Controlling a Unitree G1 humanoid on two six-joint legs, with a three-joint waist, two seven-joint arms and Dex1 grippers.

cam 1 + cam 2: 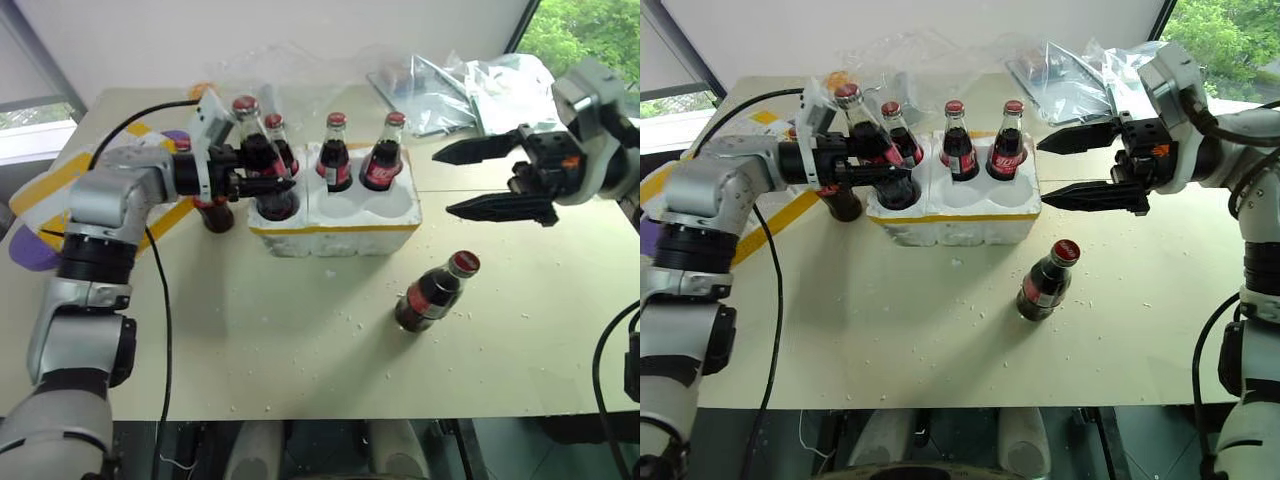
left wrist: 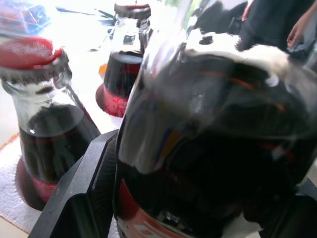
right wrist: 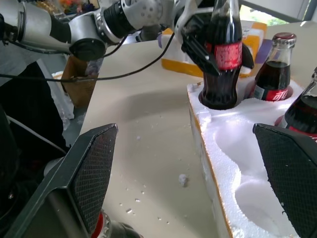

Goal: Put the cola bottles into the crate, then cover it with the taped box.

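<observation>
Nearest you, one small glass cola bottle with a red cap [image 1: 436, 290] is standing loose on the beige surface, at six o'clock from the white styrofoam crate [image 1: 335, 215]. Your right gripper [image 1: 492, 178], fingers spread wide and pointing level toward nine o'clock, is hanging nearer it. Your left gripper [image 1: 262, 170] is clamping another upright bottle [image 1: 260, 160] in the crate's front-left well.
</observation>
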